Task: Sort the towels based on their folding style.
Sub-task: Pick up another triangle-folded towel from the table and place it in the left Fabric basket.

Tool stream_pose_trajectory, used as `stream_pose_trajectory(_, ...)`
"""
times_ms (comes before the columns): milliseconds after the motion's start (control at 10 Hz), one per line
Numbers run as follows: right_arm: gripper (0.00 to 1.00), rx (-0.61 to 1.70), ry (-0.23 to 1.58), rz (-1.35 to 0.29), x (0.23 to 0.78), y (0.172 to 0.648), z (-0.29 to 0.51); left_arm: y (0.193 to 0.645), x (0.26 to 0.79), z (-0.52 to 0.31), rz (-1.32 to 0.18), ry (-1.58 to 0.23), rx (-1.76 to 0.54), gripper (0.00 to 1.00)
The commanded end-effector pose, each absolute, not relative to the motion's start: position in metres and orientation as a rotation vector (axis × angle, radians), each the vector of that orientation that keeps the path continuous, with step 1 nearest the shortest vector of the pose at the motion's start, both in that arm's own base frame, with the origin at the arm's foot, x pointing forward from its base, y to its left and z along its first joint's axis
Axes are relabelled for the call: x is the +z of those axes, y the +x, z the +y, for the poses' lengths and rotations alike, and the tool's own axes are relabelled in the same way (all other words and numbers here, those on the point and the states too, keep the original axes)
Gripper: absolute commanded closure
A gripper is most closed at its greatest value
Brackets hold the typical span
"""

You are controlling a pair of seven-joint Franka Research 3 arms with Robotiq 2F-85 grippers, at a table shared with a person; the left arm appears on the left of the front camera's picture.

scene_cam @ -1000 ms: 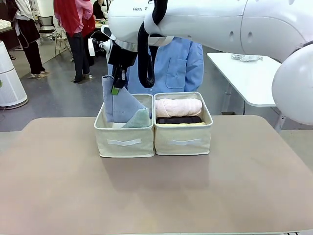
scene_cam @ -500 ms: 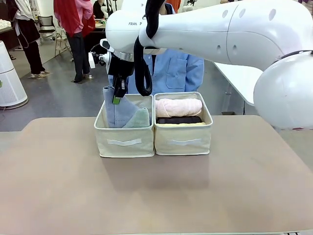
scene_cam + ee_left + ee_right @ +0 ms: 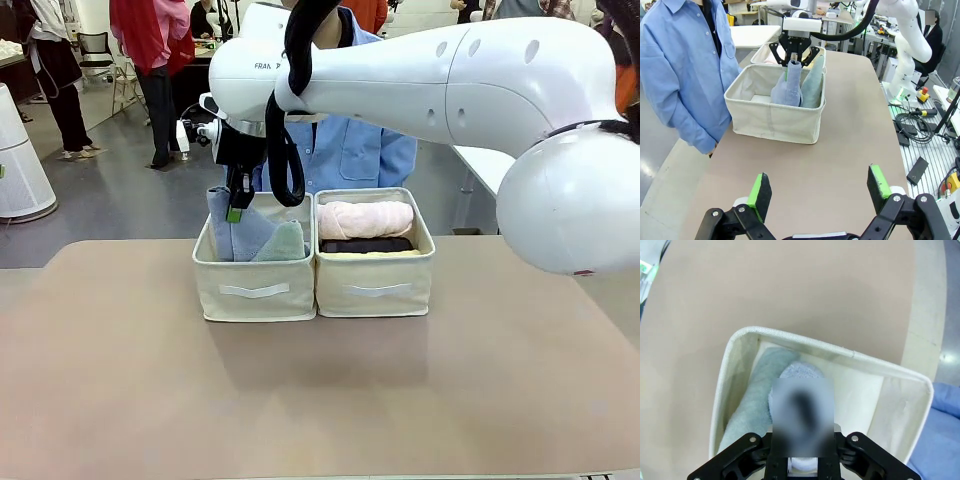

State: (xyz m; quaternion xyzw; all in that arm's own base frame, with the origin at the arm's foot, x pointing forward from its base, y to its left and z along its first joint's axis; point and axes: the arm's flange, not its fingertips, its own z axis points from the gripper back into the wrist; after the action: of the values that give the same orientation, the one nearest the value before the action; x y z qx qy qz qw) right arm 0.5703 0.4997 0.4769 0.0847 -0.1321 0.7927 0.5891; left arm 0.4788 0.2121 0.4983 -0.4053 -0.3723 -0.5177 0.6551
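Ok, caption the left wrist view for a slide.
Right gripper lowers the blue cone towel beside the grey-green cone in the bin.

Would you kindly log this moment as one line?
right gripper: shut on blue towel | in left bin | left gripper: open

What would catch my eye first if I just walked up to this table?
The big white right arm sweeping across the picture, its right gripper pinching the tip of a blue cone-folded towel in the left bin. Beside it, the right bin holds a pink rolled towel on top.
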Motion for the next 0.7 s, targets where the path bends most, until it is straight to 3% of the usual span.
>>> stream_pose_trajectory(0, 0.81, 1.833, 0.160, -0.258, 0.477, 0.581, 0.516, 0.478, 0.499, 0.212, -0.845, -0.908, -1.170, 0.00)
stream_pose_trajectory(600, 0.81, 1.877, 0.173, -0.212, 0.463, 0.575, 0.524, 0.478, 0.499, 0.212, -0.845, -0.908, -1.170, 0.00)
